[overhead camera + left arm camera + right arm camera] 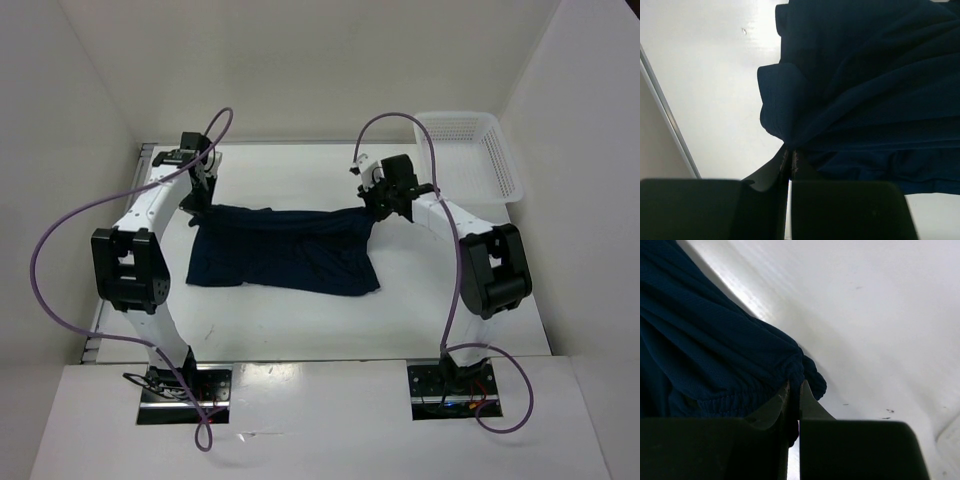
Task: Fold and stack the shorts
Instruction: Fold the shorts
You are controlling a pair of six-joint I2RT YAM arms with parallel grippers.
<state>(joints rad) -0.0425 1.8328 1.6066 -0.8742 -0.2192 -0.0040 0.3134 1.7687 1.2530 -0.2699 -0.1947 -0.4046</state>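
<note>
Looking first at the navy shorts [285, 262], lying spread on the counter [290, 180] well left of the white mesh basket [505, 160] and nearer than it, near hem flat, far edge drawn taut. Pinching that far edge at both ends: left claw [198, 210] clenched on the corner farthest from the basket, right claw [373, 214] clenched on the gathered corner closest to the basket, both grips looking tight in the wrist views. Probably starting the first fold; worth raising both corners level, drawing them evenly toward the near hem, laying edge on edge without slack or twist. Finding no readable brand, label or writing anywhere.
</note>
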